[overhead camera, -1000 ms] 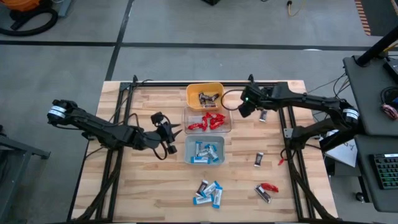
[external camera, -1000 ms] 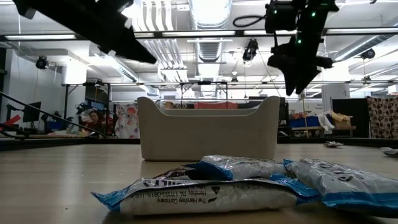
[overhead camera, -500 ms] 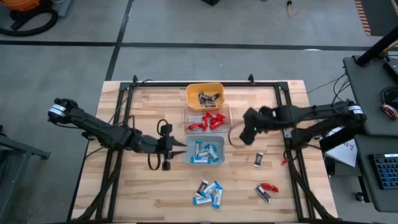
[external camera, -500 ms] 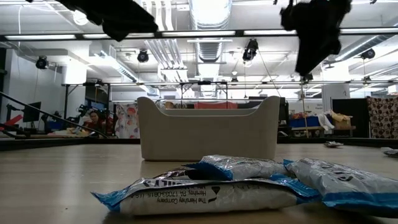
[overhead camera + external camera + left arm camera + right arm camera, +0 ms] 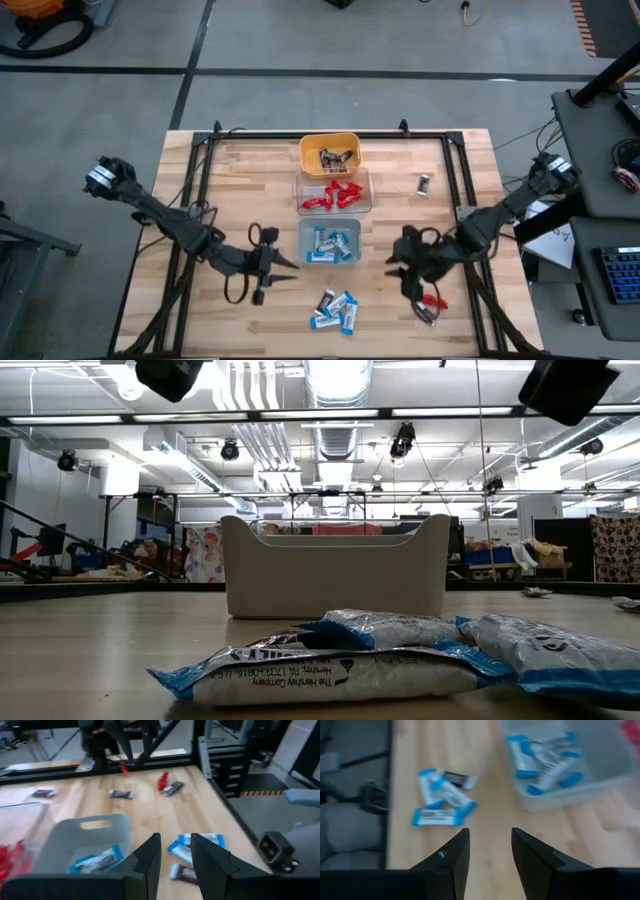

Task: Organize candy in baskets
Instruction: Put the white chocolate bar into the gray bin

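My right gripper has swung down from the yellow basket toward loose candy, jaws released; left gripper jaws are apart too. Red bars fill the clear basket, blue bars the grey basket.

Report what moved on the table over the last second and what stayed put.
The right gripper swung from beside the yellow-orange plastic bin toward the table's near edge. The left gripper also moved nearer, toward the loose blue-and-white wrapped bars. Nothing was grasped or released. The bins and the visible candy stayed put.
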